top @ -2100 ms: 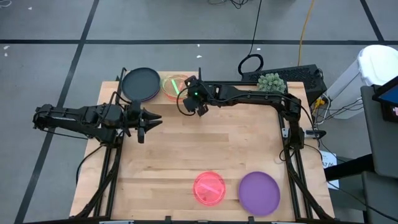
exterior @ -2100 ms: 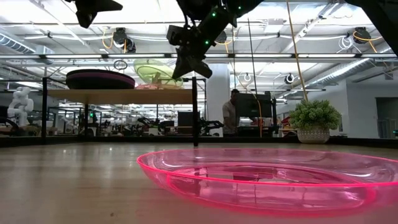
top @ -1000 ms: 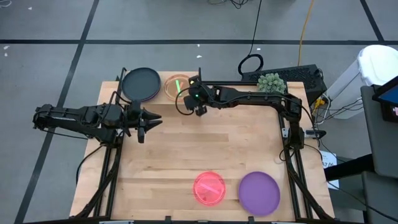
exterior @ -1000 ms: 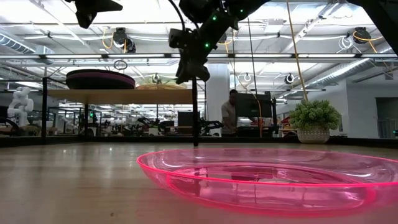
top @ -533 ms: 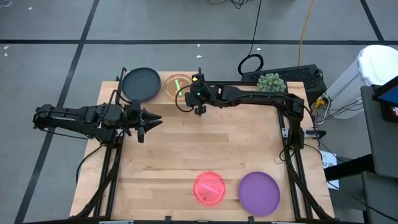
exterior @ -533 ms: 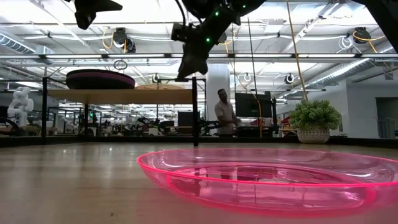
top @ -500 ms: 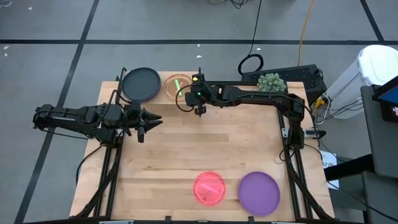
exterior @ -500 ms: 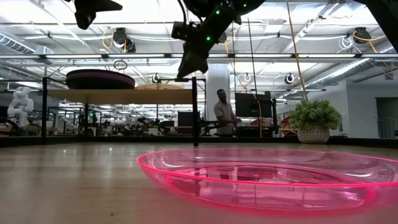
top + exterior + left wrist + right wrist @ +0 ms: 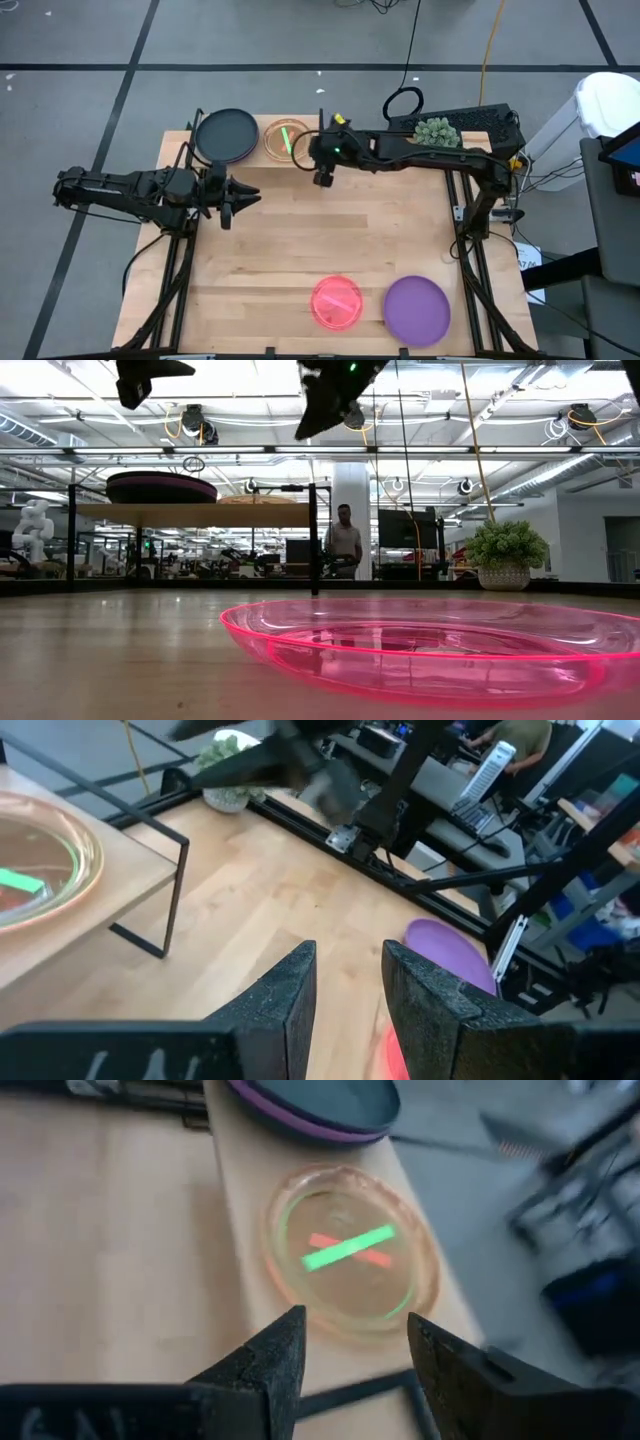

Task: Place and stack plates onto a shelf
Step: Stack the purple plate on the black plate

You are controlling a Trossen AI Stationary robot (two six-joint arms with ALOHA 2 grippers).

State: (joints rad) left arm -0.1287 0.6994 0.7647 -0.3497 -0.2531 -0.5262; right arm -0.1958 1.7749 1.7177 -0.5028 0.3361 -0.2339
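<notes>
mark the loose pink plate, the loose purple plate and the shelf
pink plate (image 9: 336,302), high view, centre of the plate.
purple plate (image 9: 417,310), high view, centre of the plate.
shelf (image 9: 232,1205), right wrist view, bare wood beside the small stack.

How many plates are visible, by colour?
Dark plate: 1, on the shelf
Purple plates: 2, one on the table, one under the dark plate
Pink plates: 2, table, shelf stack
Green plate: 1, shelf stack
Total: 6 visible; stacks may hide more.
</notes>
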